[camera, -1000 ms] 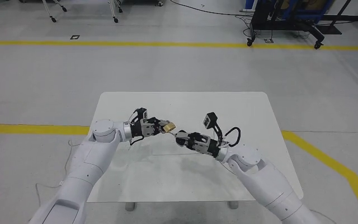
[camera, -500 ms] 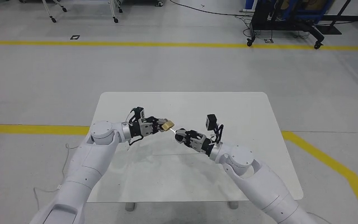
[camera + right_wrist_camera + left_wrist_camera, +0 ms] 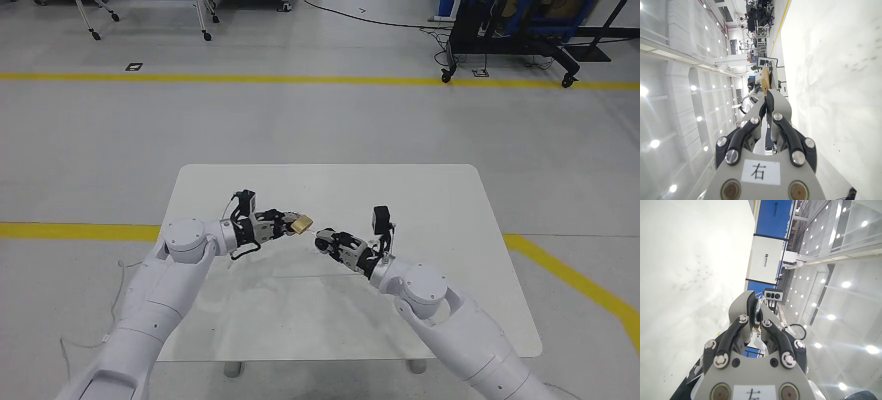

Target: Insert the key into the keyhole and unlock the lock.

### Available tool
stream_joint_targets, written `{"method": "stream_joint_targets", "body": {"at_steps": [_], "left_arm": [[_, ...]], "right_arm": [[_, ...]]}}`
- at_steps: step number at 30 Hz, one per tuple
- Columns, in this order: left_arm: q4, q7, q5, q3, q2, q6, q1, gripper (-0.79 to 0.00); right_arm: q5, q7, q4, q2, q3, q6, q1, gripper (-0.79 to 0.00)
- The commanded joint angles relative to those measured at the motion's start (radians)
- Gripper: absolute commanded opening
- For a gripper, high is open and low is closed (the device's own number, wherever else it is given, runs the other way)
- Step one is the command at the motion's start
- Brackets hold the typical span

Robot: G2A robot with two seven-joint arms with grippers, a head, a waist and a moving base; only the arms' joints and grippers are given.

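Note:
A brass padlock [image 3: 301, 224] hangs above the white table [image 3: 420, 190], a little left of its middle. My left gripper [image 3: 283, 222] is shut on its silver shackle [image 3: 758, 307]. My right gripper [image 3: 322, 239] sits just right of the lock and is shut on the key, which is almost wholly hidden between the fingers [image 3: 770, 99]. In the right wrist view the lock body [image 3: 765, 80] stands end-on just beyond my right gripper [image 3: 766, 93]. I cannot tell whether the key's tip touches the lock.
Both grippers are raised over the tabletop [image 3: 829, 75], whose surface carries small dark specks [image 3: 696, 275]. A yellow floor line [image 3: 300, 78] runs behind the table, and a wheeled black frame [image 3: 520, 50] stands far back right.
The right forearm has swung in toward the table's middle while its gripper stayed close by the lock. The left gripper has kept the lock at about the same height.

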Motion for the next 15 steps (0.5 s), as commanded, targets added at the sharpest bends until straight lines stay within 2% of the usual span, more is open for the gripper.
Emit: {"method": "stream_joint_targets", "body": {"at_steps": [1, 6, 15], "left_arm": [[-0.012, 0.015, 0.018, 0.003, 0.001, 0.010, 0.004, -0.785], [-0.034, 0.053, 0.050, 0.008, 0.003, 0.029, 0.011, -0.785], [-0.041, 0.055, 0.050, 0.009, 0.003, 0.048, 0.013, -0.785]], "right_arm": [[-0.017, -0.025, -0.006, -0.002, -0.002, 0.023, 0.000, -0.785], [-0.029, -0.059, -0.001, -0.010, -0.003, 0.062, 0.011, -0.785], [-0.045, -0.063, 0.018, -0.025, -0.015, 0.091, 0.035, -0.785]]}}
